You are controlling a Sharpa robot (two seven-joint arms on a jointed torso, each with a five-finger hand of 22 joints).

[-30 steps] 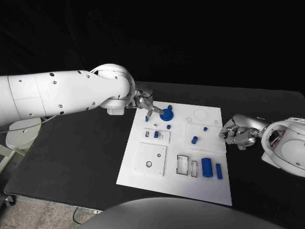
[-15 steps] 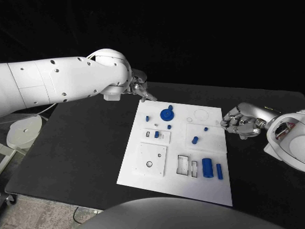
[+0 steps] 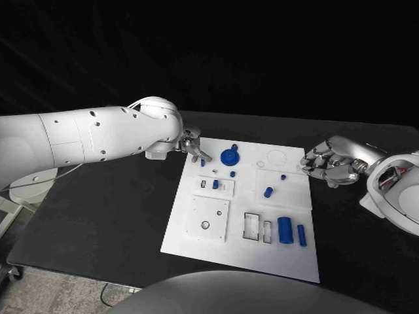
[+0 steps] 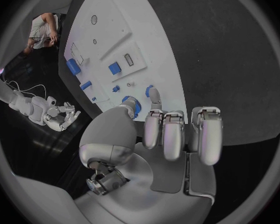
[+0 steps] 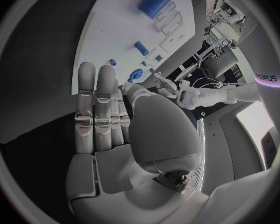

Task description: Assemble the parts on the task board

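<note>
Hovering at the far left corner of the task board (image 3: pixel 266 255), the left hand (image 3: pixel 192 145) holds nothing; its fingers (image 4: pixel 175 137) lie side by side, loosely bent, fingertips just short of a small blue peg (image 3: pixel 203 162) and the round blue disc part (image 3: pixel 229 156). Likely reason for this posture: it is lined up over the nearest loose pieces, ready to pick one. The right hand (image 3: pixel 328 169) sits off the board's right edge, level with a small blue stud (image 3: pixel 282 176); fingers curled inward in the head view, nothing visible in them, though the right wrist view shows them nearly straight, so I cannot tell if it is closed. Toward the robot from both hands lie a blue cylinder (image 3: pixel 285 229) and slim blue bar (image 3: pixel 301 235) beside open rectangular slots (image 3: pixel 251 226), unseated. Assembly looks barely begun.
</note>
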